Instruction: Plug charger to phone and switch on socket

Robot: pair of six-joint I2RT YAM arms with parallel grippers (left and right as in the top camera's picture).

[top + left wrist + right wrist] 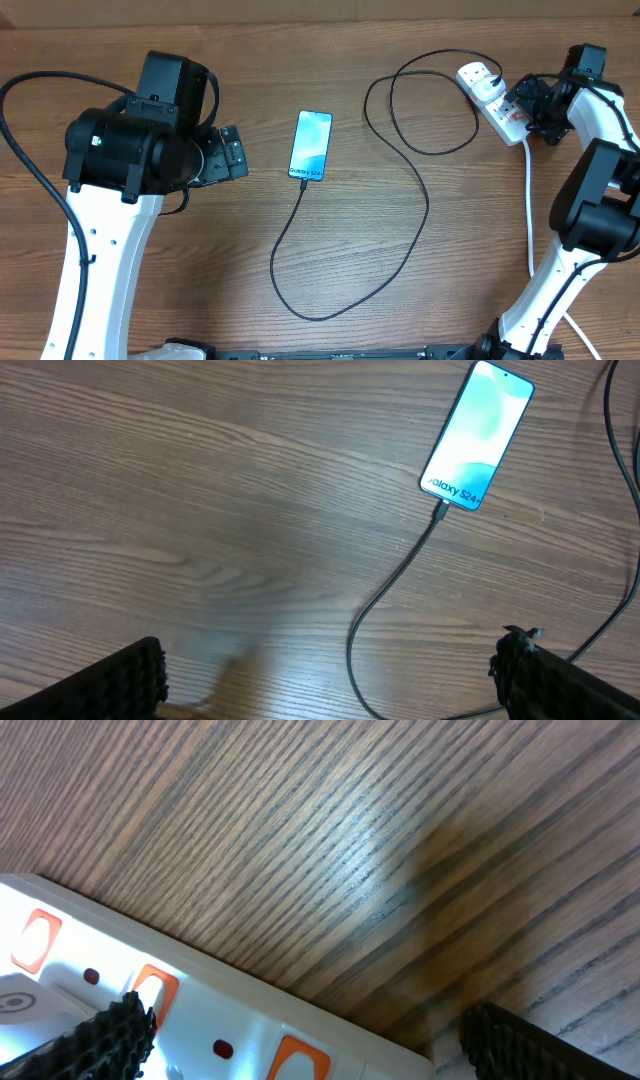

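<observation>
The phone (311, 146) lies flat mid-table with its blue-teal screen lit, also seen in the left wrist view (477, 435). The charger (408, 258), a thin black cable, runs in wide loops from the white plug in the socket (488, 92) to the phone's bottom edge, where its connector tip (441, 513) sits in the port. My left gripper (235, 152) hangs open left of the phone with nothing between its fingers (120, 682). My right gripper (521, 107) stands open over the socket's near end; the socket body (230, 1010) and its orange-red switches (152, 988) lie under it.
The socket's thick white cord (529, 215) runs down the right side beside the right arm's base. Bare wood table (150, 290) lies around the phone and inside the cable loops.
</observation>
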